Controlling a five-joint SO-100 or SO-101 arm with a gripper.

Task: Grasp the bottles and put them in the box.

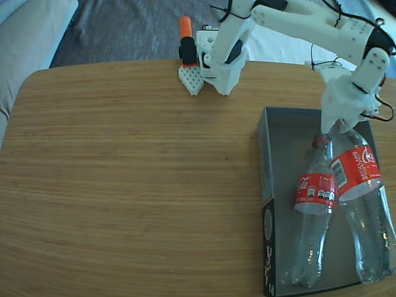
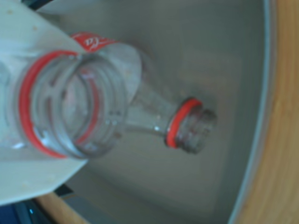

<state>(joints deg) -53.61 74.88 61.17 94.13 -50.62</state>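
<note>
Fixed view, right side of the frame: the box lies on the wooden table, long axis running top to bottom, black wall with white print at its lower left. One bottle lies flat inside on the grey floor, neck toward the top of the frame. The second bottle lies to its right, neck up under the gripper, its body along the box's right edge. The white arm reaches in from the top centre. Wrist view: the second bottle's open mouth fills the left half, seated against white gripper plastic; whether the jaws clamp it cannot be told. The first bottle's neck lies at centre.
</note>
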